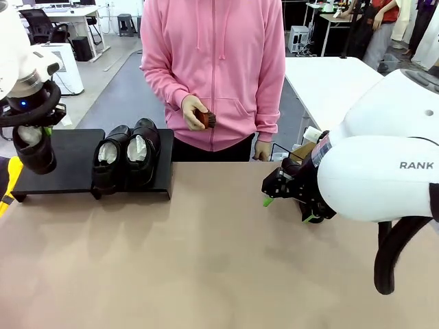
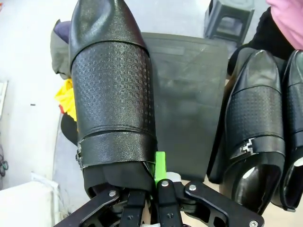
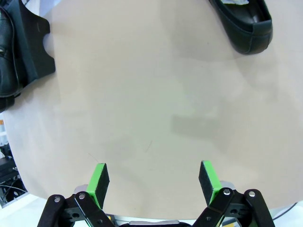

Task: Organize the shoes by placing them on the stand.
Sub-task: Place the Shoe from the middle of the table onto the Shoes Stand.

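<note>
My left gripper (image 1: 36,129) is shut on the tongue of a glossy black shoe (image 1: 36,152), which hangs heel-down over the left panel of the black stand (image 1: 68,168). The left wrist view has this shoe (image 2: 113,94) held in that gripper (image 2: 151,177), above the bare stand panel (image 2: 189,94). Two more shoes (image 1: 110,159) (image 1: 142,152) sit side by side on the stand's right panel, also visible beside it (image 2: 255,127). My right gripper (image 1: 273,190) (image 3: 154,179) is open low over the table, holding nothing. Another shoe (image 3: 246,23) lies on the table ahead of it.
A person in a pink hoodie stands at the far side, one hand holding a small brown brush (image 1: 204,118). The tan table (image 1: 206,260) stretches in front of the stand. A corner of the stand (image 3: 33,42) reaches into the right wrist view.
</note>
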Controlling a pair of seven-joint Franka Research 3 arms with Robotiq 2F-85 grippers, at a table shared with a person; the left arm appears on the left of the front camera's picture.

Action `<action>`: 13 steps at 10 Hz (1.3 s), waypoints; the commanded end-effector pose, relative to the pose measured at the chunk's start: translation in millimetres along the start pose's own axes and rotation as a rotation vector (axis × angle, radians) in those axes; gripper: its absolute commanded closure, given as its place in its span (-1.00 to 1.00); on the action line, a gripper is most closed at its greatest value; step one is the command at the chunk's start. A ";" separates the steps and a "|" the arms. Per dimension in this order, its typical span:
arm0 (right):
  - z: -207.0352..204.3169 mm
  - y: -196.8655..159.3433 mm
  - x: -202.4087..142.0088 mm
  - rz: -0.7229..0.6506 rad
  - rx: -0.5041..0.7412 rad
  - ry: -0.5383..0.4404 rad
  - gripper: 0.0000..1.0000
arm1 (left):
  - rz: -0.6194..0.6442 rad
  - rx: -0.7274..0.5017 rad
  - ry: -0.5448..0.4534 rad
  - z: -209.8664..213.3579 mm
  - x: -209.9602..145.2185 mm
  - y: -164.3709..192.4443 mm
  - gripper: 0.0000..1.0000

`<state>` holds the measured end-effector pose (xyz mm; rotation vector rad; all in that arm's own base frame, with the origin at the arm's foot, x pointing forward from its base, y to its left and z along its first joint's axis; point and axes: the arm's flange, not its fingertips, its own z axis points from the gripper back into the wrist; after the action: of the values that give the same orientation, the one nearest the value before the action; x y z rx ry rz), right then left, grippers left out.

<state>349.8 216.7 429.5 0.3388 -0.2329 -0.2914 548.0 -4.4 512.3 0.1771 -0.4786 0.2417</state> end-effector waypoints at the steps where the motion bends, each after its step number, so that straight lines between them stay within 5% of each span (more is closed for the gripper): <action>1: 0.0 1.9 3.4 0.015 0.015 0.001 -1.00 | -0.037 0.000 -0.042 -0.5 -0.6 1.3 1.00; 7: 0.0 1.9 3.4 0.015 0.015 0.001 -1.00 | -0.301 0.063 -0.179 -39.6 0.3 13.2 1.00; 13: 0.0 1.9 3.4 0.015 0.015 0.001 -1.00 | -0.330 0.021 -0.115 -73.7 -2.7 16.3 1.00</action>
<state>349.8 216.7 429.5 0.3388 -0.2330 -0.2913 577.2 24.1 435.4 0.2881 -0.5447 -0.0780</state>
